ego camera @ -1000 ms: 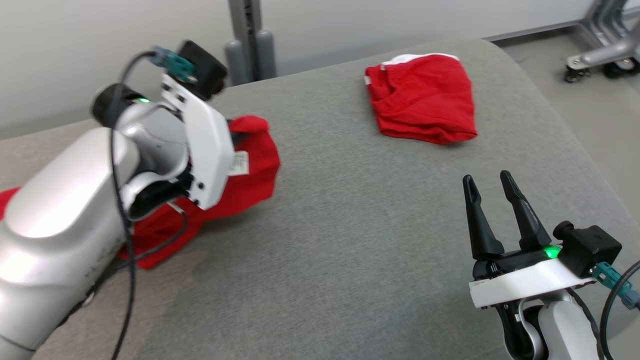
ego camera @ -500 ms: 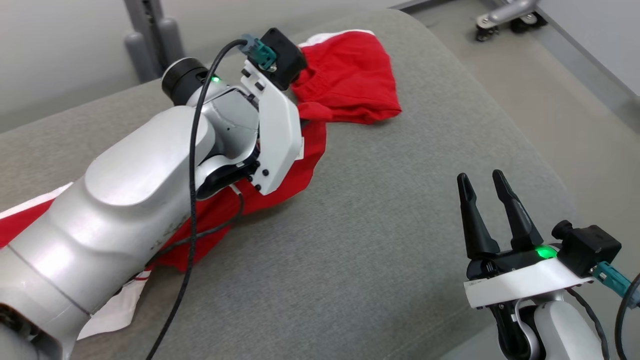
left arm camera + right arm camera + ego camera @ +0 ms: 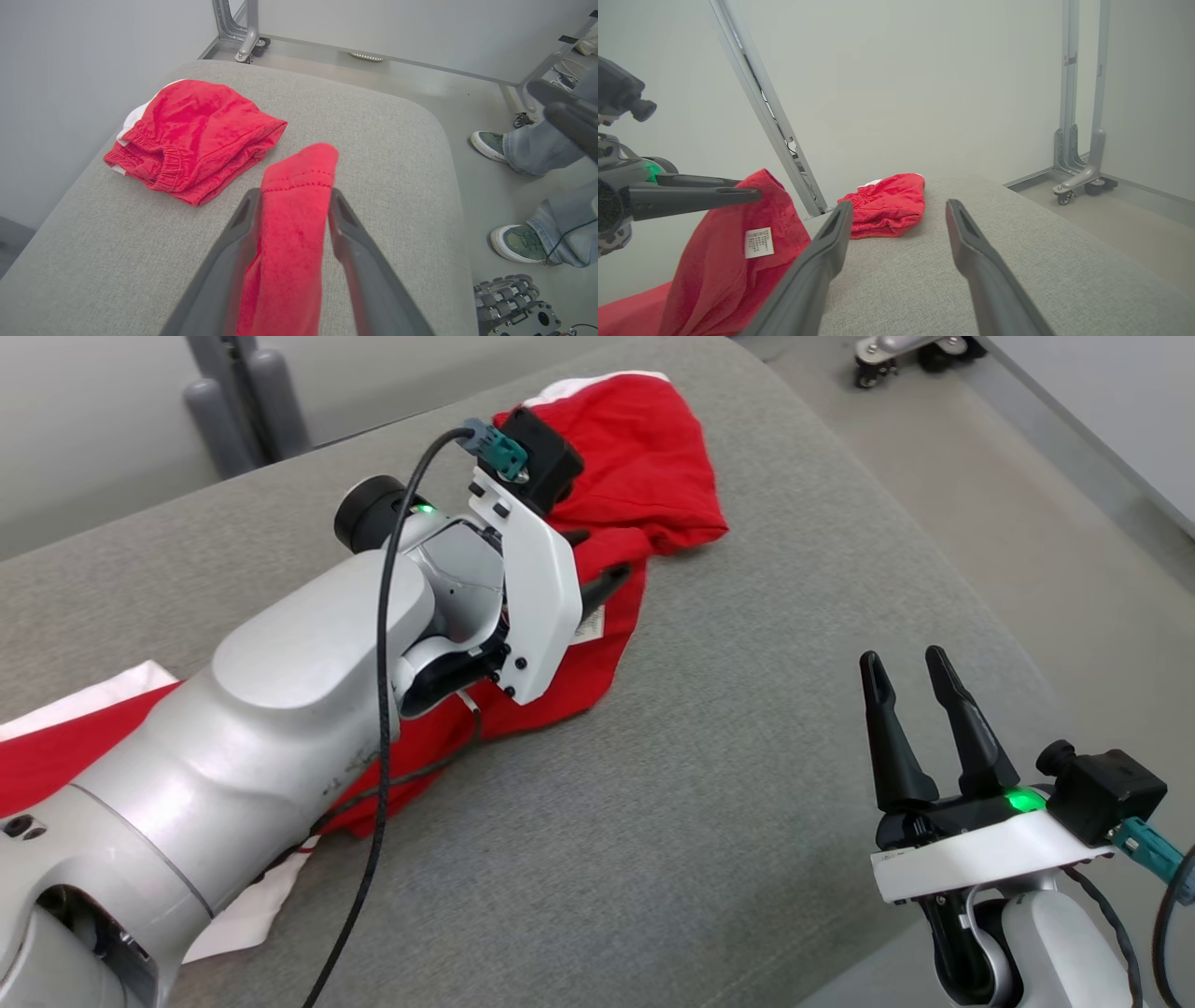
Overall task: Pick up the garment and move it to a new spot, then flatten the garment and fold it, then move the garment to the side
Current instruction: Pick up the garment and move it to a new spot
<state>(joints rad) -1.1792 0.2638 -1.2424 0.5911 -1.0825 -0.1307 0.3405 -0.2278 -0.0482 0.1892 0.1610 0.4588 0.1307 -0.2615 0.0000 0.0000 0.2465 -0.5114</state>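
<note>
Hanging from the left claw [image 3: 293, 193], whose fingers stand parted, a fold of the garment [image 3: 285, 261] fills the gap, touching both; clamped or loose, I cannot tell; a red bundle [image 3: 196, 135] lies just beyond its tips; the right claw [image 3: 902, 656] gapes, well aside.
</note>
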